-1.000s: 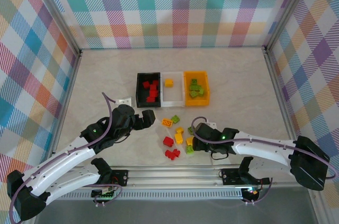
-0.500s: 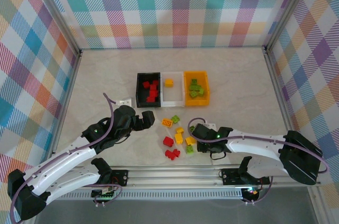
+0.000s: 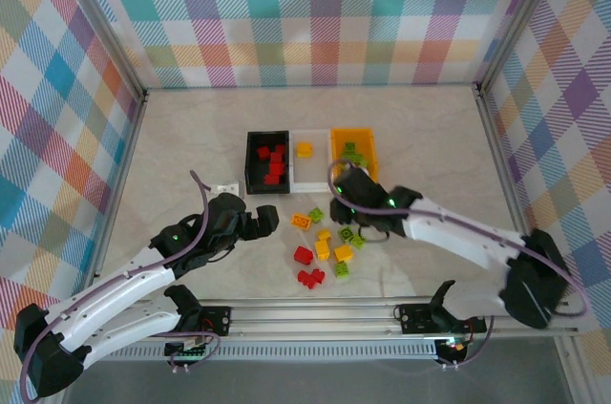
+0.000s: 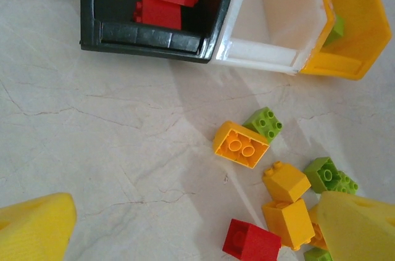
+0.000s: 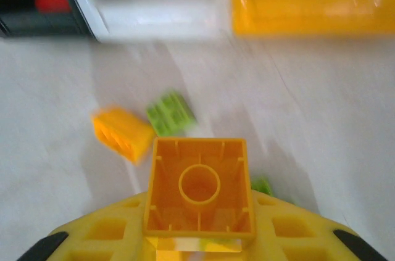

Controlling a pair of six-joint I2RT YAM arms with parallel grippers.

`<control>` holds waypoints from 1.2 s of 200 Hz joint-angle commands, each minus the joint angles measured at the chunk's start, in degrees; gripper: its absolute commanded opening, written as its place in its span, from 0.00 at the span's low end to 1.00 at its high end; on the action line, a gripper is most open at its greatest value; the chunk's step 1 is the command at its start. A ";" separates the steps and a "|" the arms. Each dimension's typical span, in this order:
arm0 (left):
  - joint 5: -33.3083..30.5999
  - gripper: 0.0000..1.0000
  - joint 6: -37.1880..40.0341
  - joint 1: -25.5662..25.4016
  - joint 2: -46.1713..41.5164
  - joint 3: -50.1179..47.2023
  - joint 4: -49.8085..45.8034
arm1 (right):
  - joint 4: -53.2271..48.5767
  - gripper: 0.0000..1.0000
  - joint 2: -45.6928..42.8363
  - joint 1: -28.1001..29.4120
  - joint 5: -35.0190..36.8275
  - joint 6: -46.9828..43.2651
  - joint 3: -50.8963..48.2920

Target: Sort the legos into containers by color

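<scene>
Desk: Nearest the arm bases?

Field: Caught the left claw (image 3: 264, 217) spread wide and empty over bare counter (image 3: 191, 137), just left of the loose legos (image 3: 323, 246), a scatter of red, yellow-orange and lime green.

Desk: And beyond the pile?

Field: Found the right claw (image 3: 341, 186) pinched shut on a yellow-orange brick (image 5: 199, 187), lifted clear of the counter. Gripped with hollow underside turned back toward the wrist, studs pointed away. Near-square in outline, so no long axis worth naming.

Desk: Bound where, at a guess?

Field: Probably the white bin (image 3: 311, 188), already holding one yellow brick (image 3: 305, 149). Lay just ahead of the carried brick and to its left, long axis running away from the arms. Showed the orange bin (image 3: 374, 160) with green pieces (image 3: 351, 160) ahead to the right, and the black bin (image 3: 250, 160) with reds (image 3: 272, 163) farthest left. Right arm plainly the nearer; likely called for a short leftward shift before release.
</scene>
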 commanded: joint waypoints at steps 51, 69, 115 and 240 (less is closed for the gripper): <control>4.40 0.94 1.78 -1.01 0.76 -2.40 0.50 | 1.64 0.32 30.32 -8.60 -3.42 -6.97 30.29; 5.29 0.95 2.36 -1.32 2.60 -2.63 2.36 | 0.60 0.42 34.41 -9.07 -3.16 -7.40 34.62; 5.36 0.93 5.93 -3.67 11.49 -1.54 8.90 | 2.55 0.73 32.33 -9.44 -3.47 -9.62 35.91; -2.81 0.84 19.02 -8.70 40.64 9.15 19.56 | 11.69 0.77 1.28 -9.47 -2.76 -4.81 2.82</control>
